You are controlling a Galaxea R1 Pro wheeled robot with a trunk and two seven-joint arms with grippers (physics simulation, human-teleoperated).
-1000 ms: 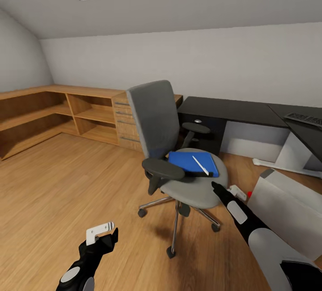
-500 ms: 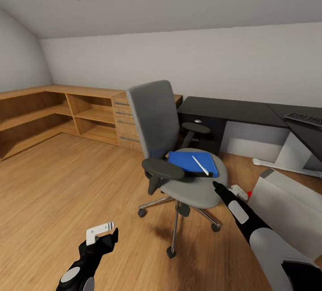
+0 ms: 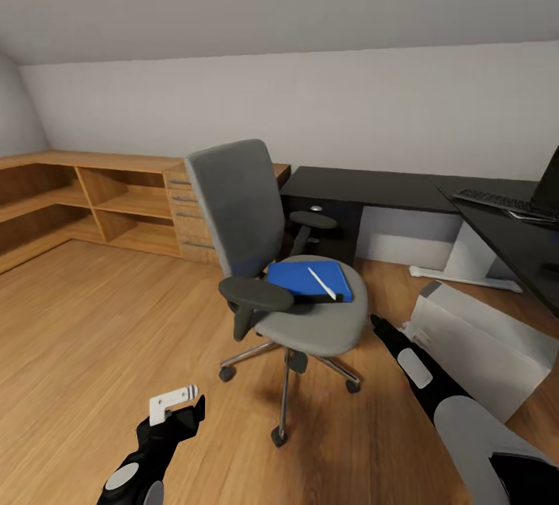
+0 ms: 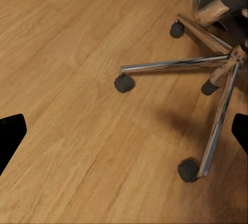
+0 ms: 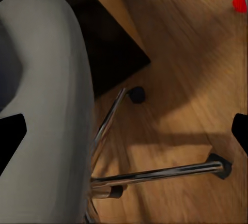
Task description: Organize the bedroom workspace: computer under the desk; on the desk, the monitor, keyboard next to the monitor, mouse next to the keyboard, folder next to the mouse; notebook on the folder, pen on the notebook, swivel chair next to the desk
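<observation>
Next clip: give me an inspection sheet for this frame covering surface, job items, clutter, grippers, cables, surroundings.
Surface: black desk top, keyboard on it at the right.
Job items: swivel chair stands off the desk; blue folder on its seat, pen on top; computer lies tilted on the floor.
Clutter: nothing seen.
Grippers: left gripper open over the floor; right gripper near the seat's edge, open, empty.
Cables: nothing seen.
Surroundings: wood floor, light-wood shelving along the wall.

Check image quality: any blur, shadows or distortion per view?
Head view: sharp, wide-angle stretch at edges, soft shadow under the swivel chair. Left wrist view: crisp chrome base, faint floor shadow. Right wrist view: seat edge blurred, dark shadow on the floor.
</observation>
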